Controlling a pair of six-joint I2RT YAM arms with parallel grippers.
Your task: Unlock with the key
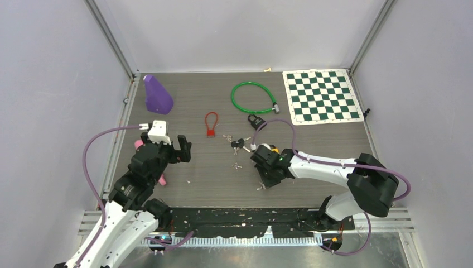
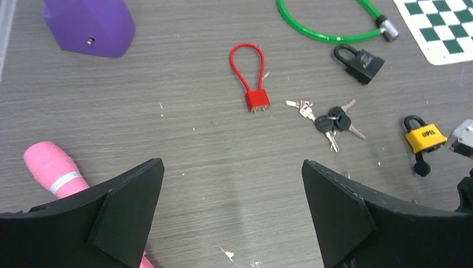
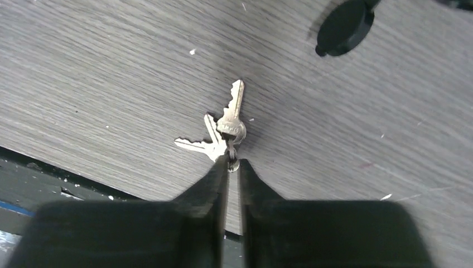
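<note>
Right gripper [image 3: 233, 163] is pinched together on the ring of a small bunch of silver metal keys [image 3: 223, 131], which lies flat near the front edge of the grey wood-grain counter [image 3: 83, 67]. Taking the ring probably suits keys too flat to get under. A yellow padlock with a black shackle [image 2: 425, 138] sits just beyond, likely the target. Left gripper [image 2: 232, 167], jaws wide apart, hovers over the counter's left side, holding nothing.
</note>
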